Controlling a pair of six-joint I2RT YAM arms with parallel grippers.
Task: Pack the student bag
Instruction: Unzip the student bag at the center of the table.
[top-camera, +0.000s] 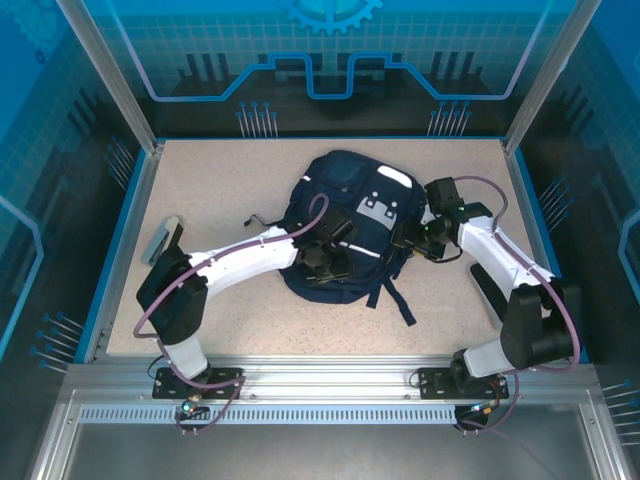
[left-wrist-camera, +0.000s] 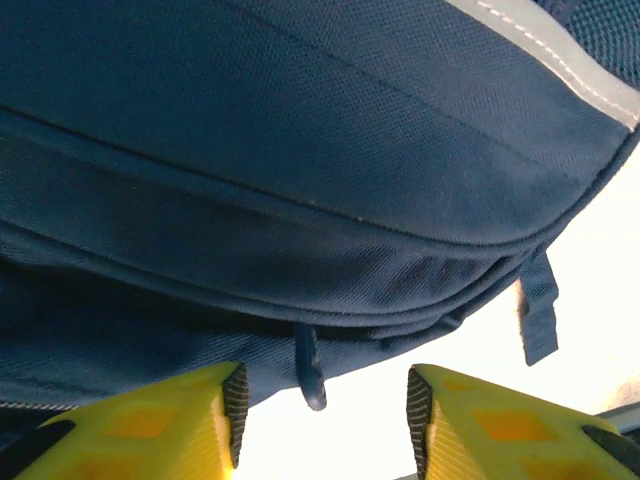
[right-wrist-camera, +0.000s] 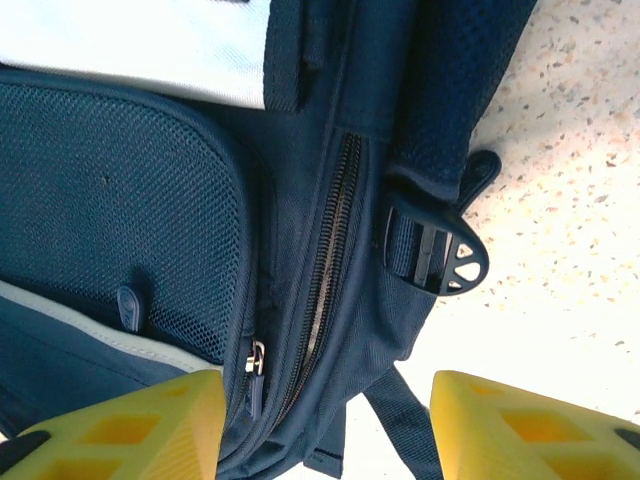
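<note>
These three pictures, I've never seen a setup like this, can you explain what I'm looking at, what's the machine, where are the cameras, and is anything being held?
The overhead picture shows two white robot arms bolted at the near edge of a speckled table. Each ends in a two-finger gripper. Between them lies a navy student bag; a flat grey object lies by the left edge.

The other two pictures come from cameras on the wrists, so the yellow fingers poke in from the bottom. The left gripper faces the bag's lower seam, where a small zipper pull dangles between its open fingers. The right gripper looks at the bag's side zipper and a strap buckle, also open.

Nothing is held.
</note>
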